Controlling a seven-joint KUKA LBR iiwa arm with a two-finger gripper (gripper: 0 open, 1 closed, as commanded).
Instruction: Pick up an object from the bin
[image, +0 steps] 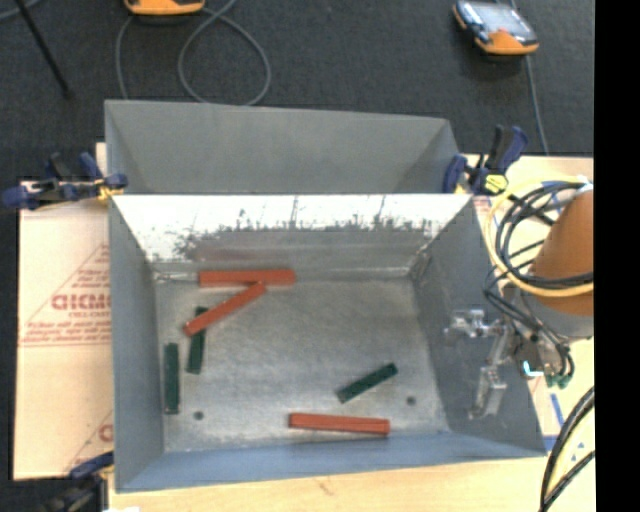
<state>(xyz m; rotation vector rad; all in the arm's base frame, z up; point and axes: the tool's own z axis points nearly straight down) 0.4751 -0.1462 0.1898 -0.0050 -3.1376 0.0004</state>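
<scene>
Grey bin (130, 300): orange-red bars (339, 424) and dark green bars (366, 382) scattered across the floor. Gripper (487, 385) at the right wall, apart from all bars; open or closed, cannot tell.

Six sticks lie flat in the bin (320, 335): a red stick (247, 278) along the back wall, a slanted red stick (225, 308) touching it, a dark green stick (172, 377) by the left wall, a shorter green stick (196, 347) beside it, a tilted green stick (366, 382) front right, a long red stick (339, 424) along the front edge.
</scene>
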